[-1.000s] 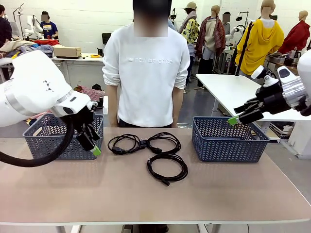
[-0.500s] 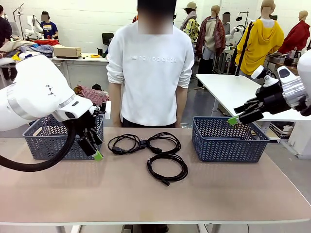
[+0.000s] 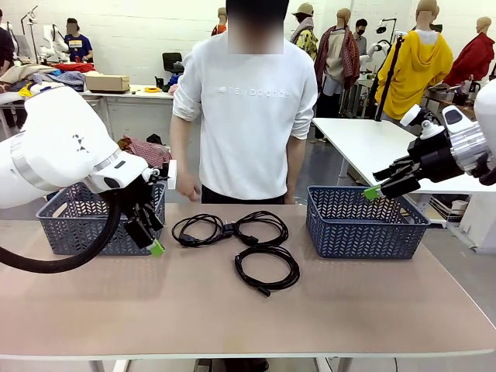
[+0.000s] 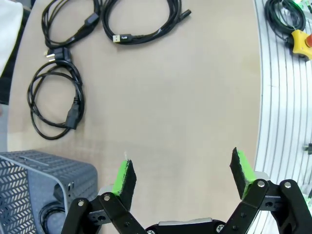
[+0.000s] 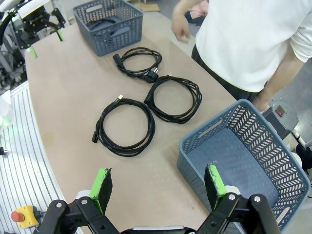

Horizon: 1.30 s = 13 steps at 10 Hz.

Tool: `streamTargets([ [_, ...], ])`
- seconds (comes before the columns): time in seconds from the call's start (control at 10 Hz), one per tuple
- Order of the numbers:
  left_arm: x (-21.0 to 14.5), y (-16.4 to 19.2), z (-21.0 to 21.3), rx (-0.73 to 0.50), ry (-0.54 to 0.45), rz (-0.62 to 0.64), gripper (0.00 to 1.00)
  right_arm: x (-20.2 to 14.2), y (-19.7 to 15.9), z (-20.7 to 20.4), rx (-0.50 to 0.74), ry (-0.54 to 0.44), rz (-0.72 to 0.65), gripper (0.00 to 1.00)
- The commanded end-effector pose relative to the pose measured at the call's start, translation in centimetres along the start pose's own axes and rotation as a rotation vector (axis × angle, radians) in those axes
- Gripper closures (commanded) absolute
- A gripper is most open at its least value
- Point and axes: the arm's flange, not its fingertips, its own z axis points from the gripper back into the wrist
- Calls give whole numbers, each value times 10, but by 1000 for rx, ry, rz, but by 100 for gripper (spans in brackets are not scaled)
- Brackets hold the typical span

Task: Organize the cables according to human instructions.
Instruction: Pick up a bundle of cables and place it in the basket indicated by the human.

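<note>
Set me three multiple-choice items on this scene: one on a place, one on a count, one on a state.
1. Where do the loose cable coils lie?
A. on the floor
B. on the table, between the left basket and the right basket
C. in the person's hands

2. How many coils lie on the bare table top?
A. three
B. one
C. five

3. How does the left gripper stand?
A. shut on a plug
B. shut on nothing
C. open, holding nothing

Answers:
1 B: the front view shows them on the table top with a basket to either side.
2 A: the right wrist view shows three separate coils.
3 C: its pads stand wide apart with bare table between them.
</note>
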Motion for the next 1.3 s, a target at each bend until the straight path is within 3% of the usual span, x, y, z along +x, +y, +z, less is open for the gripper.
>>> streamTargets([
  [0.0, -1, 0, 1, 2, 0, 3, 0, 1, 0, -1, 8, -22, -2, 0],
  [1.2, -1, 0, 1, 2, 0, 3, 0, 1, 0, -1, 8, -22, -2, 0],
])
